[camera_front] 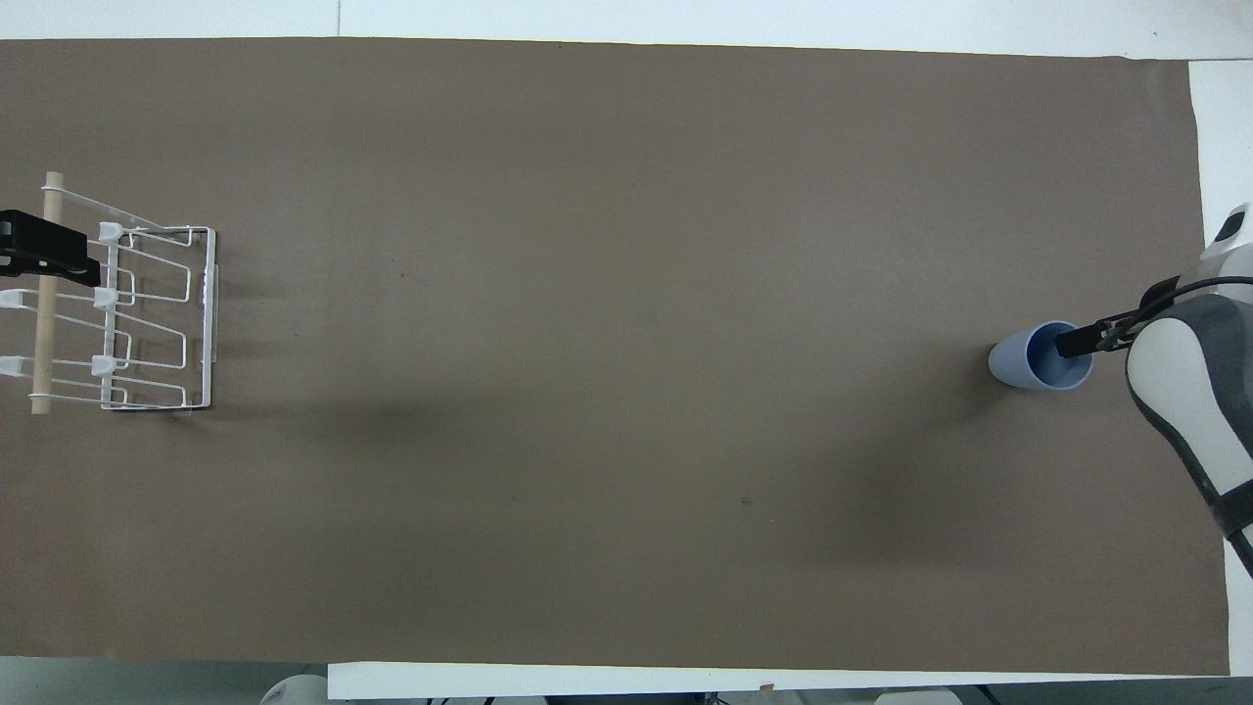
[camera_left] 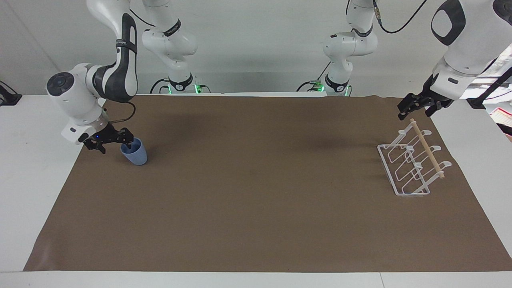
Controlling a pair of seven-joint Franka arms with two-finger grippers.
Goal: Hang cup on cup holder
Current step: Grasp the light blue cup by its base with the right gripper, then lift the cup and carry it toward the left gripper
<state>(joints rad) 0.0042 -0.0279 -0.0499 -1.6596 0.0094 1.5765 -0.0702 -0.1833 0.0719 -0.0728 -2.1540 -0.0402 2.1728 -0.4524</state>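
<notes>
The light-blue cup point(camera_left: 137, 155) stands upright on the brown mat toward the right arm's end of the table, also seen in the overhead view point(camera_front: 1023, 370). My right gripper point(camera_left: 116, 146) is down at its rim, open, with one fingertip point(camera_front: 1067, 345) inside the cup and the other outside the wall. The white wire cup holder point(camera_left: 406, 170) with its wooden dowel stands at the left arm's end point(camera_front: 157, 323). My left gripper point(camera_left: 414, 113) hangs open in the air over the dowel's end and waits point(camera_front: 44, 255).
A brown mat point(camera_left: 256, 200) covers most of the white table point(camera_left: 32, 168). Both arm bases stand at the table's edge nearest the robots. Some clutter point(camera_left: 503, 117) lies off the mat past the cup holder at the left arm's end.
</notes>
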